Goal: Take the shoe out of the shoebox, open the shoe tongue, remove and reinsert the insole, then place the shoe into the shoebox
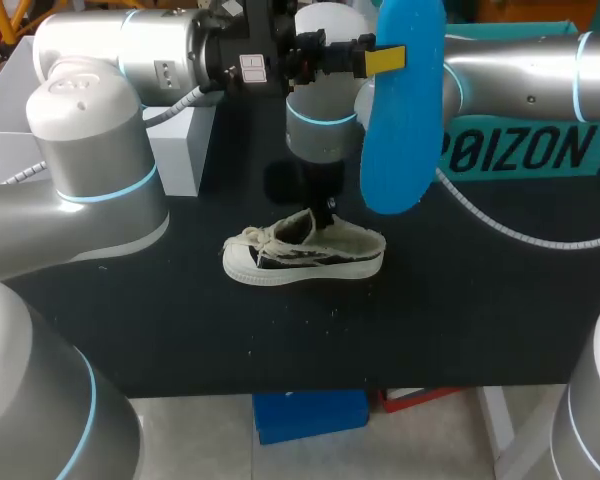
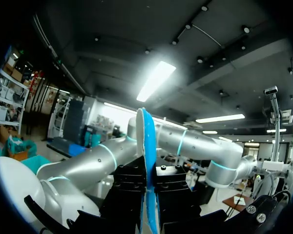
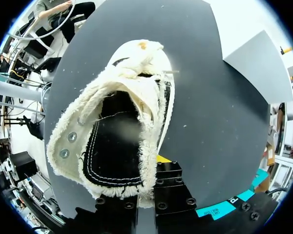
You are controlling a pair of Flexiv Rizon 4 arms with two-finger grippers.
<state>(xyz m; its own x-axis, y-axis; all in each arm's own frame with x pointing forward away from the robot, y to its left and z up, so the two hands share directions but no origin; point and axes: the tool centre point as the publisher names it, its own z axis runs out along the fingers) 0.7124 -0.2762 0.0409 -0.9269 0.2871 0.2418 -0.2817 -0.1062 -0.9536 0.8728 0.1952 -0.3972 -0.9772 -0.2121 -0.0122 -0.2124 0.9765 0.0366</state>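
Head view: the left pincer (image 1: 380, 58) is up high, clamped on the edge of the blue insole (image 1: 405, 120), which hangs down from it well above the desk (image 1: 430, 320). In the left wrist view the insole (image 2: 146, 146) stands edge-on, squeezed between that pincer (image 2: 147, 187)'s two sides.

The right pincer (image 3: 149, 180) sits low at the middle of the shoe (image 3: 122, 126), and from what I can see it is closing on the frayed edge of the tongue, with the shoe's mouth gaping just ahead of it. The shoe (image 1: 300, 255) lies on the desk, outside the shoebox (image 1: 520, 150) behind it.

My worry is the reinsertion. The insole is held by one edge only, so it may swing or slip on the way down and miss the opening. If its toe catches on the tongue or the fringe, it could buckle. The tongue grip is thin, so a hard push might twist the shoe loose. The two arms are also crowded close together.
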